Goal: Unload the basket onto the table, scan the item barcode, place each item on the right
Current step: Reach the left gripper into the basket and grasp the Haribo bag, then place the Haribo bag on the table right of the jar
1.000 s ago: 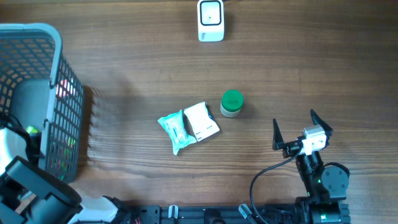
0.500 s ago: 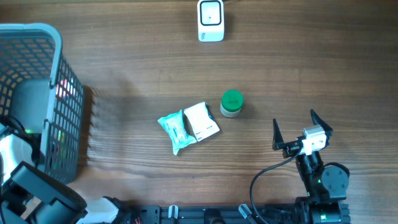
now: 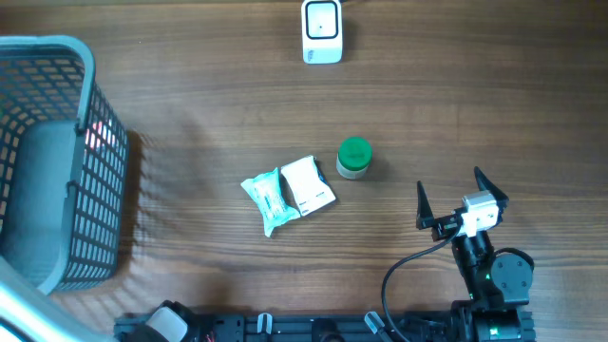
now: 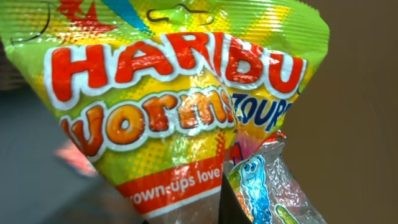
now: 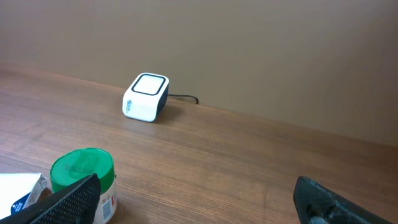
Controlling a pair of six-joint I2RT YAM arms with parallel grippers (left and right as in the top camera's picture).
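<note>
Yellow-green candy bag (image 4: 155,93), orange lettering; grey mesh basket (image 3: 100,209); green-lidded jar (image 3: 354,154); white scanner (image 3: 322,30).

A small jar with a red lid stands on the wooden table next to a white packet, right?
The lid is green, not red; the overhead view shows it. The small jar stands on the wooden table next to the white packet.

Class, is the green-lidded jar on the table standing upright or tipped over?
Upright: the jar stands with its green cap on top.
</note>
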